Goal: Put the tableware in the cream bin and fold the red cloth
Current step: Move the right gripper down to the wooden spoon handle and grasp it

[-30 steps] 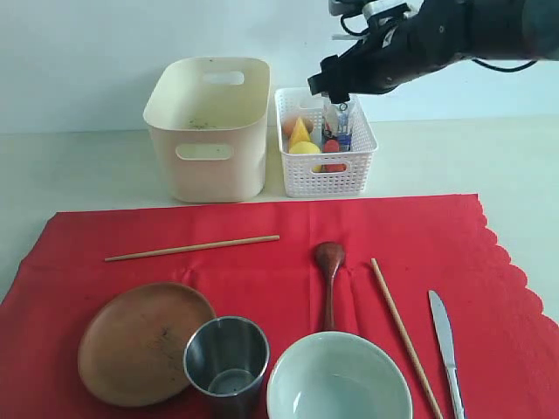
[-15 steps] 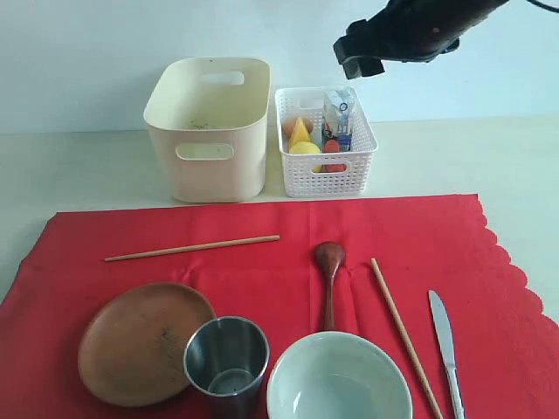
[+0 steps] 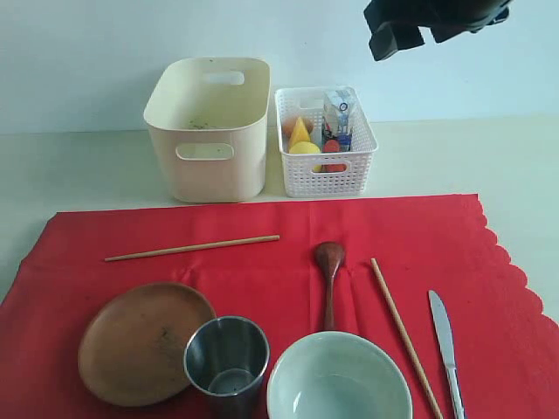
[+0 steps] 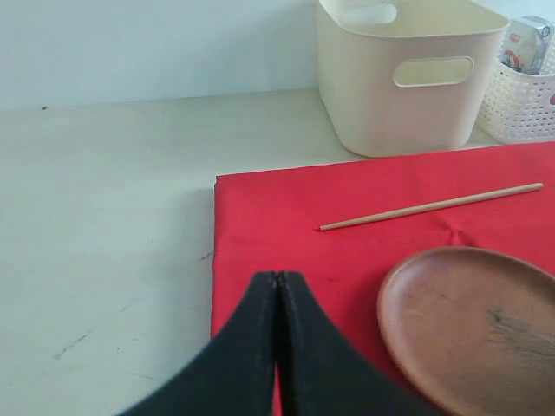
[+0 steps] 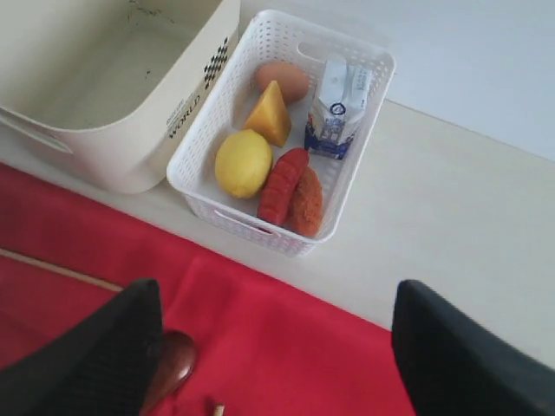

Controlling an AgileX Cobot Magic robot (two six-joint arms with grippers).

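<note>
The red cloth lies flat on the table. On it rest the brown wooden plate, steel cup, pale bowl, dark spoon, two chopsticks and the knife. Behind it stands the cream bin. My right gripper hangs high above the table's back right, open and holding nothing. My left gripper is shut and holds nothing, well above the table in front of the cloth's left part; the exterior view does not show it.
A white lattice basket stands right of the bin, holding an egg, cheese wedge, lemon, sausages and a small milk carton. Bare pale table surrounds the cloth on the left, back and right.
My right arm has risen from just over the basket and swung up and to the right. Its jaws stay open. Nothing on the table has moved.
</note>
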